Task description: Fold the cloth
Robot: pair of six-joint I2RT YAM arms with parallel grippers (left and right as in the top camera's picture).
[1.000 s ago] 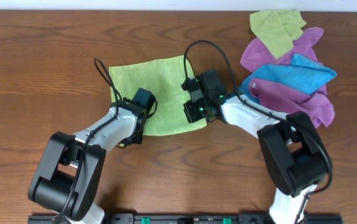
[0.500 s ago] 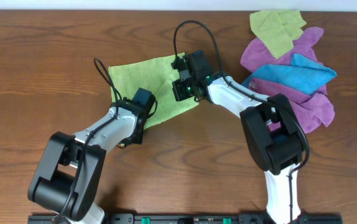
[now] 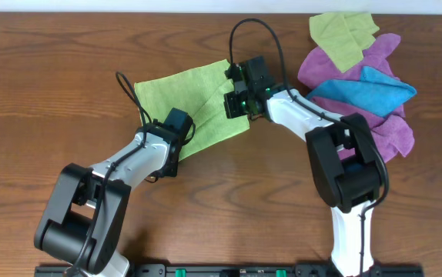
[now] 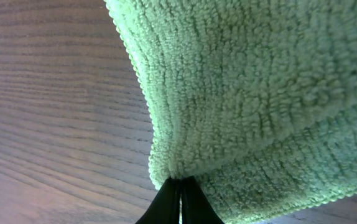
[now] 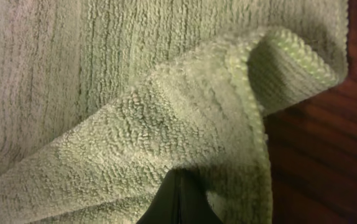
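Observation:
The lime-green cloth (image 3: 194, 96) lies on the wooden table left of centre, partly lifted and creased. My left gripper (image 3: 181, 132) is shut on its near-left corner; in the left wrist view the cloth (image 4: 259, 93) hangs from the pinched black fingertips (image 4: 180, 198). My right gripper (image 3: 236, 104) is shut on the near-right corner, held up over the cloth's right side. In the right wrist view the cloth (image 5: 135, 93) folds over itself above the closed fingertips (image 5: 180, 199).
A pile of cloths sits at the back right: an olive-green one (image 3: 343, 35), purple ones (image 3: 383, 127) and a blue one (image 3: 367, 88). Black cables loop over both arms. Bare wooden table (image 3: 229, 208) in front.
My right gripper carried its cloth corner away from me, then slightly right, drawing the near-right part over the cloth. The left gripper has stayed put, still pinching its corner.

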